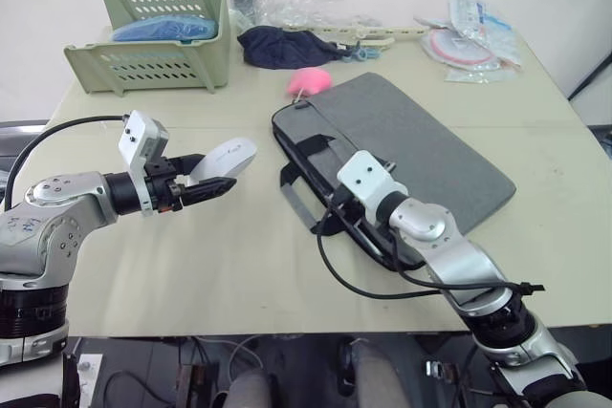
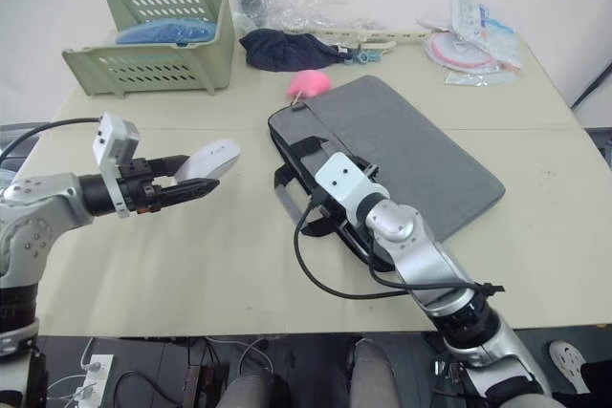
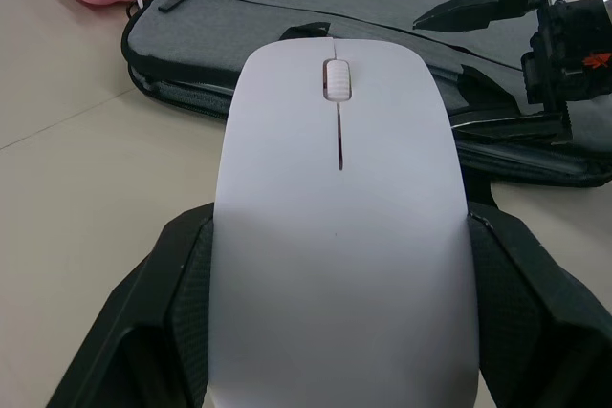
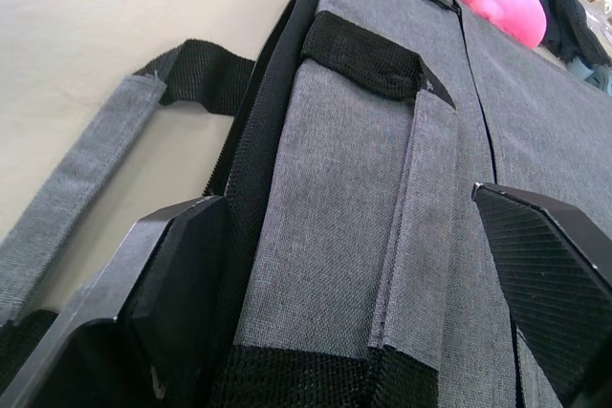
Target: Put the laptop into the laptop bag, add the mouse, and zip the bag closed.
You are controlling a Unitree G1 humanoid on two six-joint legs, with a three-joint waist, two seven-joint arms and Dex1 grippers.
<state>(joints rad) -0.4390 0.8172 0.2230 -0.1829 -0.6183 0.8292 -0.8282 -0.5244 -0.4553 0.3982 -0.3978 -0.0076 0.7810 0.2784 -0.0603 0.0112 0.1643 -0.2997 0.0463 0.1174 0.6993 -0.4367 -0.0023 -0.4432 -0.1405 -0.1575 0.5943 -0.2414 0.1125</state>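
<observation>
A: Right gripper?
B: Fingers spread wide over the laptop bag's near edge; wrist hides the zipper there.
A: Left gripper?
B: Clamped on the white mouse, above the table. Laptop unseen; pink fluffy blob touches the bag's far corner.

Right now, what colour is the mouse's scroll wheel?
White, like the mouse; the left wrist view shows it best.
</observation>
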